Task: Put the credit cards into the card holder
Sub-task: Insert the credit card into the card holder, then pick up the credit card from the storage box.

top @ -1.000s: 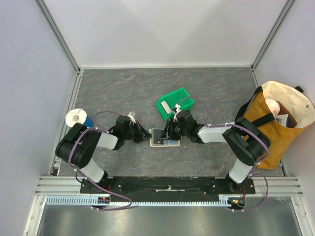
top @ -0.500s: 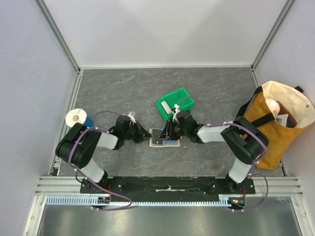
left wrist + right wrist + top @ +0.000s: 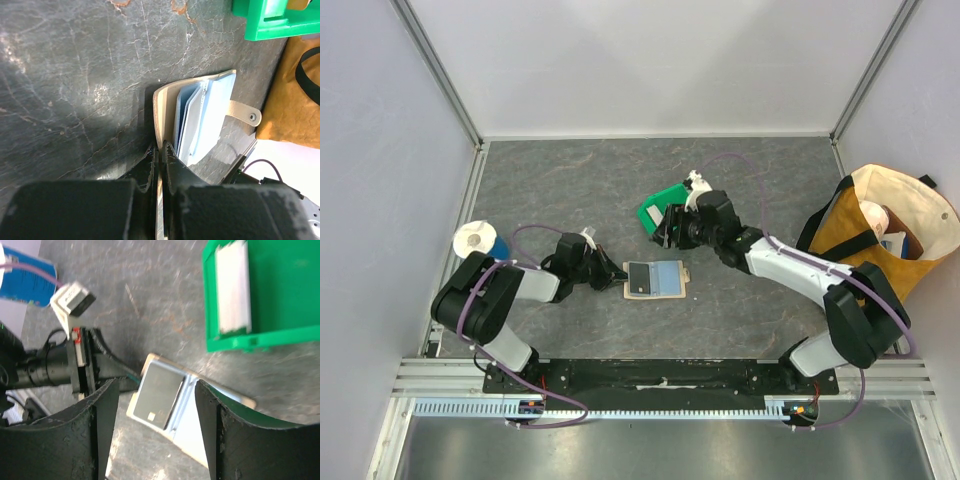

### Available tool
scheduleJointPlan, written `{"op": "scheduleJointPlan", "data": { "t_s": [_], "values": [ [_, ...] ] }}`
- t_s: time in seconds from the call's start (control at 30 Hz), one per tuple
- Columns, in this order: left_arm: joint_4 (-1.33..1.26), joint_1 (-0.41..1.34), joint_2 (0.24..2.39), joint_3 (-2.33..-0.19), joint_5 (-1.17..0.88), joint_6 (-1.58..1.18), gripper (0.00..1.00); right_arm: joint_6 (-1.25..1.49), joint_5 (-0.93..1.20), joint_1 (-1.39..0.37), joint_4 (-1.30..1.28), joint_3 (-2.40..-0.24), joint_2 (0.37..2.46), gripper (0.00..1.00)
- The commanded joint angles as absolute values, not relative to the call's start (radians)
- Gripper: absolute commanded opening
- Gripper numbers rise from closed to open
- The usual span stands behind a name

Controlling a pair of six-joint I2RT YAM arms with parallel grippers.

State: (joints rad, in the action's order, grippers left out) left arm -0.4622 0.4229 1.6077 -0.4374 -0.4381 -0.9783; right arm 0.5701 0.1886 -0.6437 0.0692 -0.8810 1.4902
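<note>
Right gripper (image 3: 667, 230) now back at green bin (image 3: 653, 208), off card holder (image 3: 656, 281), jaws apart, empty; left gripper (image 3: 161, 150) clamps card holder edge.

A robotics lab test cell: plain white panel walls (image 3: 650, 60) on aluminium frame posts (image 3: 438, 72) enclose a grey stone-patterned table (image 3: 570, 190), with two cabled robot arms (image 3: 485, 300) bolted to a black base plate (image 3: 660, 376) beside a slotted cable duct (image 3: 620, 408).

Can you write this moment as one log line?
left claw: shut on card holder | right claw: open, empty | dark card: in holder
</note>
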Motion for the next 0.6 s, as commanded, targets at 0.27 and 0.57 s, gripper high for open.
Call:
{"op": "scheduleJointPlan", "data": {
  "t_s": [0.27, 0.57],
  "values": [
    [-0.308, 0.428, 1.542, -0.431, -0.359, -0.896, 0.02, 0.388, 0.201, -0.499, -0.084, -1.121, 1.607, 0.73],
    [-0.296, 0.428, 1.517, -0.428, -0.351, -0.882, 0.02, 0.316, 0.296, -0.457, -0.155, -1.314, 1.785, 0.75]
  ]
}}
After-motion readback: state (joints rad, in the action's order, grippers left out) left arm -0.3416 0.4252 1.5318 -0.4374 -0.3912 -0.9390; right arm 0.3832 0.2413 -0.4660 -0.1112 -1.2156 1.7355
